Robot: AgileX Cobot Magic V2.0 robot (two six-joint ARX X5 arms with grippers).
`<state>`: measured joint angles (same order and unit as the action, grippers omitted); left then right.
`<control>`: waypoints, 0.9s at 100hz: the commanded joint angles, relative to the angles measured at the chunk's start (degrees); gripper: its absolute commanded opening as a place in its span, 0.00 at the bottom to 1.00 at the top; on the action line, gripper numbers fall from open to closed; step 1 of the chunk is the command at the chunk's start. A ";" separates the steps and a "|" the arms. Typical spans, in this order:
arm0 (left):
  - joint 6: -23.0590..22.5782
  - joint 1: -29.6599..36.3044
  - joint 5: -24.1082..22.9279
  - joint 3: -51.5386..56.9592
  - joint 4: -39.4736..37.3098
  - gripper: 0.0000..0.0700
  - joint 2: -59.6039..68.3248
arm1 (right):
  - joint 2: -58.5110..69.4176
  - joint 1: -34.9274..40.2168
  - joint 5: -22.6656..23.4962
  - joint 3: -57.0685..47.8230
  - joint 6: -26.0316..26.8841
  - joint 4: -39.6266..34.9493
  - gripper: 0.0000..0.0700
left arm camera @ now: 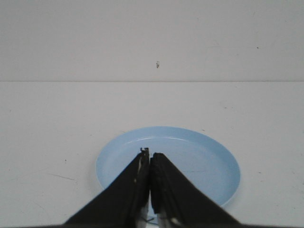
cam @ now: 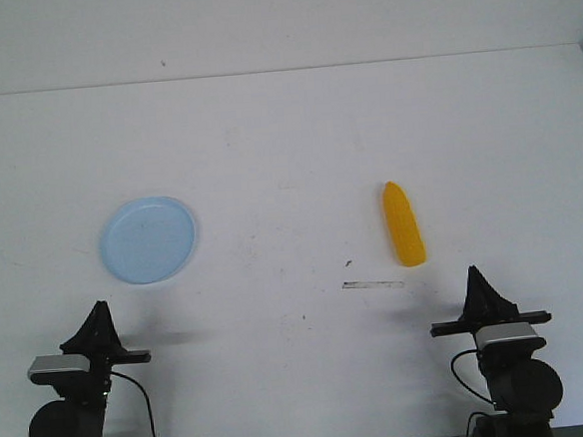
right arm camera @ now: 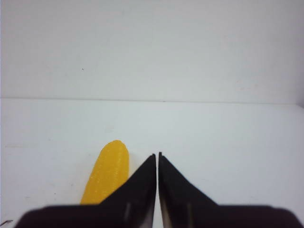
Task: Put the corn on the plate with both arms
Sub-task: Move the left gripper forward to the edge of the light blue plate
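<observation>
right gripper (cam: 473,278) pinched together, empty | corn cob (cam: 403,223) just ahead, toward the left arm | left gripper (cam: 100,314) likewise together, pale blue plate (cam: 149,238) directly ahead | risk: cob rolling off rounded sides under an off-centre pinch | table (cam: 286,139) broad around both, edges well clear
</observation>
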<state>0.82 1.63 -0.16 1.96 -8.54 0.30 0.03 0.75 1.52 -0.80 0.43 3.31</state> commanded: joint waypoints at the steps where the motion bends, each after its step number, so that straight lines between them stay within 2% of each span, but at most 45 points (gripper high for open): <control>1: 0.09 -0.07 -0.09 -1.18 -0.92 0.00 -0.07 | 0.04 0.04 -0.04 0.07 -0.07 0.57 0.01; 41: 0.79 -0.07 -0.11 1.62 -1.90 0.00 0.02 | 0.04 0.04 -0.04 0.07 -0.07 0.57 0.01; 64: 3.04 -0.07 -0.13 13.68 -0.94 0.00 4.87 | 0.04 0.04 -0.02 0.07 -0.07 0.57 0.01; 90: 2.60 -0.07 -0.13 29.38 2.21 0.00 21.86 | 0.04 0.04 -0.02 0.07 -0.07 0.57 0.01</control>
<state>3.18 1.63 -0.19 28.32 -5.78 17.85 0.03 0.75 1.52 -0.80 0.43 3.31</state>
